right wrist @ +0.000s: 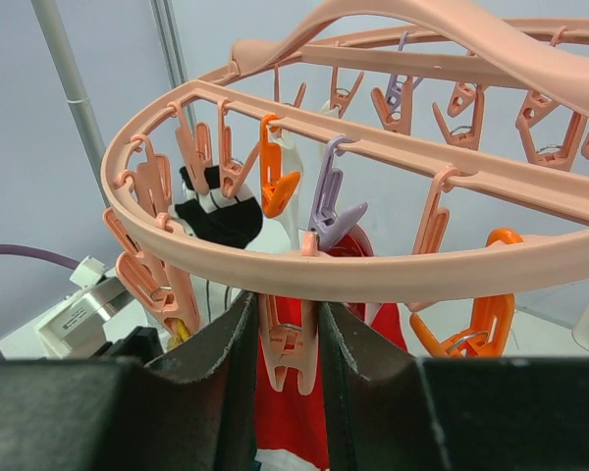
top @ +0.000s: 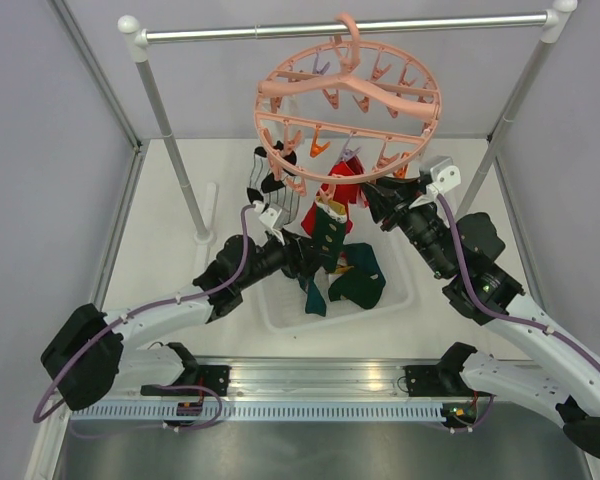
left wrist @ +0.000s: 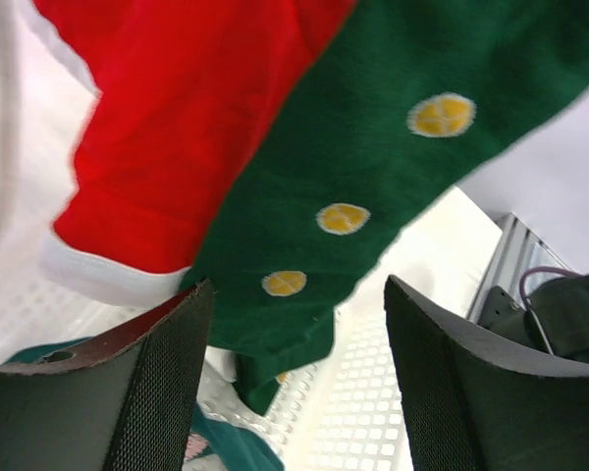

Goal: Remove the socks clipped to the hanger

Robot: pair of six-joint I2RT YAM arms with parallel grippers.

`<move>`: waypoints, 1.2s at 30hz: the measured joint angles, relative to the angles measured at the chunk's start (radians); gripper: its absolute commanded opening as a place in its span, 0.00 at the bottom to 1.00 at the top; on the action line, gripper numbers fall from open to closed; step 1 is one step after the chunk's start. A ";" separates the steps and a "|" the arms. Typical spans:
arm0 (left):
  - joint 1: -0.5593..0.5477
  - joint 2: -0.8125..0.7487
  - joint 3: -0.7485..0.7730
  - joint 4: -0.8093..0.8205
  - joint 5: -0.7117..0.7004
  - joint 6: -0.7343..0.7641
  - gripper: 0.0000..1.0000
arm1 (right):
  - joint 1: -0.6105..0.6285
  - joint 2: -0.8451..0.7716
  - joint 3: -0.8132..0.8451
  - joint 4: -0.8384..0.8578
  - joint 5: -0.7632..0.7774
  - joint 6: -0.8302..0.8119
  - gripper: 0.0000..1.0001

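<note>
Pinching a salmon clip (right wrist: 280, 345) under the hanger ring (right wrist: 373, 277) in the right claw (right wrist: 285, 308), likely to free the red sock (right wrist: 294, 422) just below, left claw (left wrist: 296, 285) spread around the dotted green sock (left wrist: 373, 177).

- Red sock (left wrist: 177, 128) and green sock (left wrist: 393, 167): blurred, tops cut off by the left wrist view's upper edge.
- Pink clip (right wrist: 290, 348): sides hidden behind fingers (right wrist: 226, 373) of the right gripper (right wrist: 289, 329).
- Tray (top: 280, 312): floor partly hidden under teal socks (top: 358, 283).

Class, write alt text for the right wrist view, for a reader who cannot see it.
The right gripper pinches a pink clip hanging from the salmon ring hanger, with a red sock below it. Behind hang an orange clip, a purple clip and a black-and-white sock.
</note>
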 measured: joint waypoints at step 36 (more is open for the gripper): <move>0.089 0.148 0.138 0.001 0.203 0.131 0.75 | 0.000 0.017 0.019 -0.010 -0.023 0.000 0.11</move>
